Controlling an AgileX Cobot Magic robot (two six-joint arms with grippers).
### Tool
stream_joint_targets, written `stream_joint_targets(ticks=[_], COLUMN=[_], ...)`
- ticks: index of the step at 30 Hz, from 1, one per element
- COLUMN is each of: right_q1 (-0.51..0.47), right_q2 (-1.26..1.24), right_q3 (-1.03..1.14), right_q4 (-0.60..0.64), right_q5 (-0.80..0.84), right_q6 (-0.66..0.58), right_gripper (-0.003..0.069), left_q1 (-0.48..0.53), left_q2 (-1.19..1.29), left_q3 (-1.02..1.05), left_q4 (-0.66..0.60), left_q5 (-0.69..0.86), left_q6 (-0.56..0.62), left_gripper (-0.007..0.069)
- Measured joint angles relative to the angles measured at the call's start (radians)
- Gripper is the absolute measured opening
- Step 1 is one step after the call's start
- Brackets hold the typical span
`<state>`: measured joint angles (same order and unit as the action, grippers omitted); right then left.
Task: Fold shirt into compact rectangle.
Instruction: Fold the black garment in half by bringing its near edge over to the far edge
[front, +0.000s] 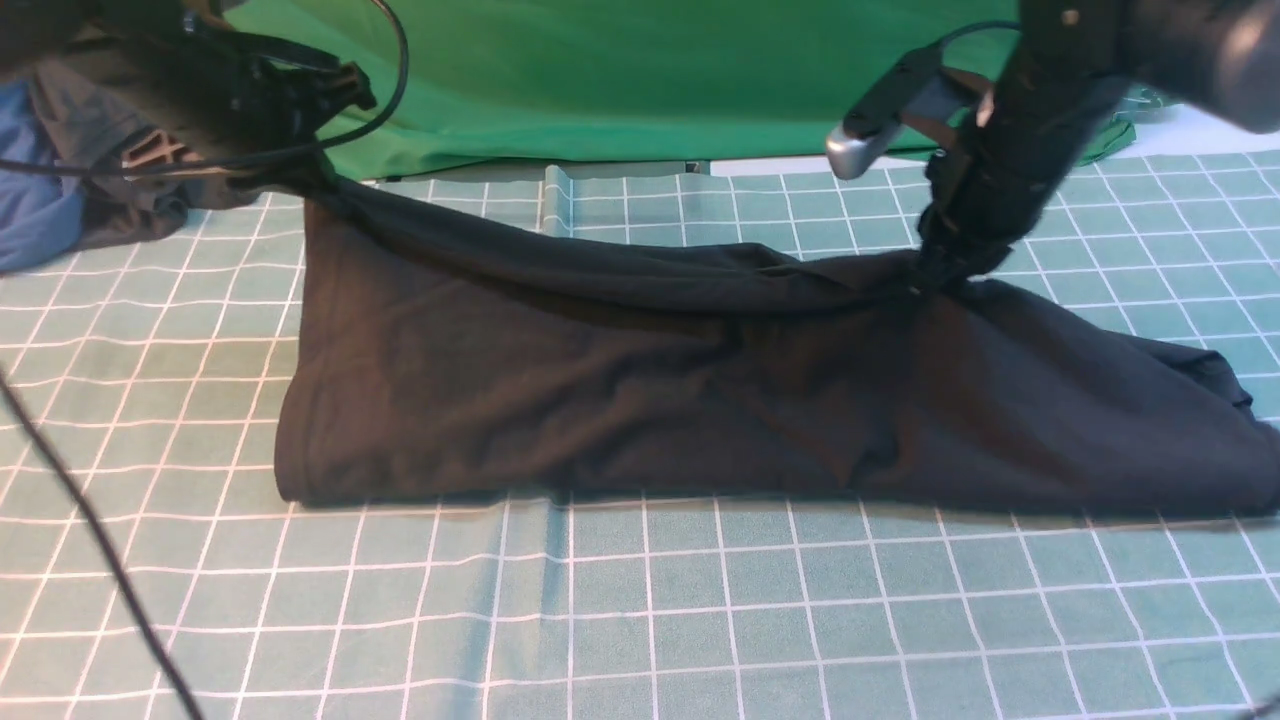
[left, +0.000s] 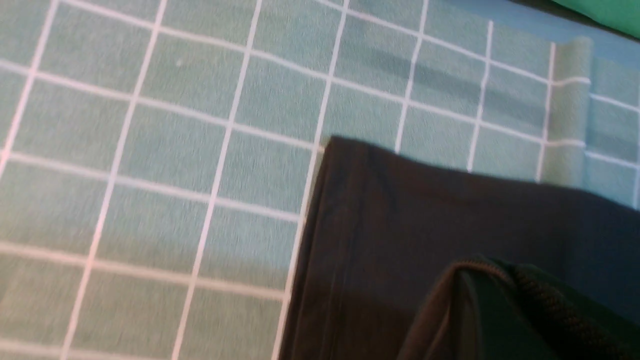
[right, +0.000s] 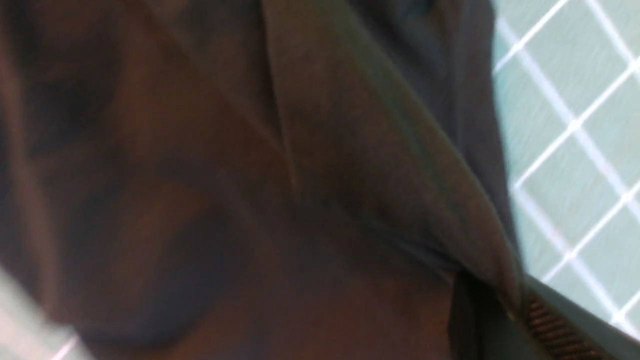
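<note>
The black shirt (front: 620, 390) stretches across the checked table cloth, its near part lying flat and its far edge lifted at two points. My left gripper (front: 305, 180) is shut on the shirt's far left corner, holding it above the table. My right gripper (front: 935, 270) is shut on a bunched fold of the far edge toward the right. In the left wrist view the shirt (left: 450, 215) hangs below the dark fingers (left: 505, 300), its corner over the grid. In the right wrist view dark shirt fabric (right: 250, 200) fills most of the picture, pinched at a ribbed finger (right: 550, 320). The chest print is hidden.
The green checked table cloth (front: 700, 600) covers the table, with a raised crease (front: 555, 200) at the back. A big green cloth (front: 620, 70) lies behind. At the far left sits a pile of dark grey and blue garments (front: 60, 200). A black cable (front: 90, 540) crosses the front left.
</note>
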<state>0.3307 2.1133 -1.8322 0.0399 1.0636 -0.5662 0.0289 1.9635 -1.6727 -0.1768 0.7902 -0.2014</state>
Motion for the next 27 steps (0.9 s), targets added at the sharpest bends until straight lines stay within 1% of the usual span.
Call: stream_joint_targets(ticks=[1, 5, 10, 13, 14, 15, 16, 18, 20, 22, 23, 24, 25, 26, 27], right_q1=[0.0, -0.018, -0.028, -0.028, -0.028, -0.028, -0.029, -0.029, -0.03, -0.031, -0.031, -0.031, -0.031, -0.031, -0.031], right_q2=[0.0, 0.107, 0.152, 0.154, 0.154, 0.154, 0.154, 0.154, 0.154, 0.153, 0.148, 0.147, 0.133, 0.119, 0.1], right_q3=[0.0, -0.112, -0.146, -0.15, -0.15, -0.15, -0.15, -0.15, -0.151, -0.152, -0.152, -0.152, -0.152, -0.152, -0.155], right_q4=[0.0, 0.0, 0.0, 0.001, 0.005, 0.005, 0.008, 0.009, 0.011, 0.011, 0.011, 0.011, 0.014, 0.021, 0.037], right_q5=[0.0, -0.021, -0.079, -0.119, -0.136, -0.139, -0.153, -0.171, -0.184, -0.189, -0.189, -0.189, -0.174, -0.163, -0.147], right_q6=[0.0, 0.0, 0.001, 0.007, 0.011, 0.011, 0.012, 0.013, 0.025, 0.043, 0.051, 0.051, 0.083, 0.104, 0.128], right_gripper=[0.0031, 0.0031, 0.0036, 0.0063, 0.0093, 0.0093, 0.0129, 0.0214, 0.0282, 0.0309, 0.0316, 0.0316, 0.0308, 0.0295, 0.0271], left_q1=[0.0, 0.0, 0.0, 0.0, 0.0, 0.0, 0.0, 0.0, 0.0, 0.0, 0.0, 0.0, 0.001, 0.001, 0.001], left_q2=[0.01, 0.091, 0.137, 0.147, 0.152, 0.152, 0.154, 0.155, 0.155, 0.155, 0.155, 0.155, 0.155, 0.155, 0.155], left_q3=[-0.009, -0.082, -0.106, -0.108, -0.108, -0.108, -0.108, -0.108, -0.108, -0.109, -0.115, -0.115, -0.138, -0.155, -0.167], left_q4=[0.0, 0.006, 0.029, 0.032, 0.039, 0.041, 0.048, 0.089, 0.122, 0.159, 0.177, 0.186, 0.219, 0.222, 0.217], left_q5=[0.0, -0.021, -0.052, -0.055, -0.056, -0.056, -0.056, -0.06, -0.061, -0.061, -0.053, -0.053, -0.024, 0.004, 0.024], left_q6=[-0.001, -0.029, -0.065, -0.074, -0.075, -0.076, -0.077, -0.106, -0.128, -0.14, -0.141, -0.142, -0.147, -0.147, -0.147], left_gripper=[0.0011, 0.0011, 0.0011, 0.0015, 0.0024, 0.0026, 0.0035, 0.0095, 0.0154, 0.023, 0.027, 0.027, 0.0332, 0.0358, 0.0367])
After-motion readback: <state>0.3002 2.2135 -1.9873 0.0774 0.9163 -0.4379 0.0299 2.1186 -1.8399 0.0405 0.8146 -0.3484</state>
